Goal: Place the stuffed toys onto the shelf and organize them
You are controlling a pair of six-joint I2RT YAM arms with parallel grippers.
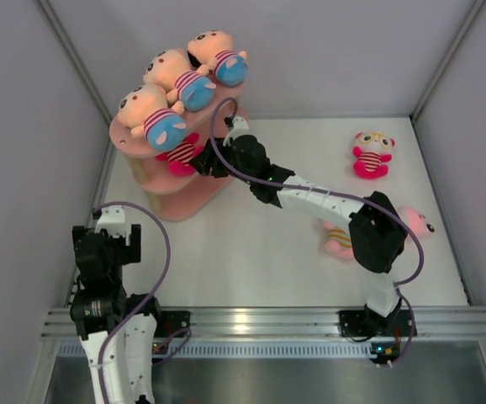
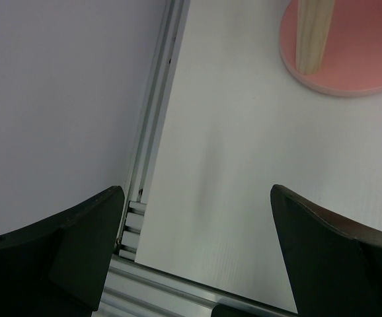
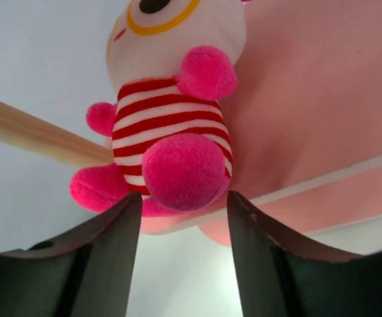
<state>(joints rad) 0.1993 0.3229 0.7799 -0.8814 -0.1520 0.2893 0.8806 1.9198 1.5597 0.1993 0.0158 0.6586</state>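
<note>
The right pincer [image 3: 184,198] has its jaws parted, released rather than clenched. Its two dark fingers flank the round magenta foot of a white-faced toy [image 3: 171,125], and light shows between them just below it. Whether either finger grazes the plush I cannot tell. The left pincer [image 2: 196,191] gapes wide over bare table at the near left, with nothing between its fingers.

The white table [image 1: 251,252] carries everything. At its far left stands the pink shelf [image 1: 199,195]; its oval base board and a pale wooden post [image 2: 313,33] show in the left wrist view. The right arm reaches from the near right across to the shelf's right side, where its pincer meets the tier under the top board. The white-faced toy, in red-and-white stripes, lies there at the tier's edge.

On the top board three peach-headed toys [image 1: 180,80] with blue bottoms lie in a row from near left to far right, touching one another. A second magenta toy [image 1: 372,154] sits on the table at the far right, well apart from the shelf. A pink toy with yellow stripes [image 1: 417,222] lies at the right, partly hidden beneath the right arm.
</note>
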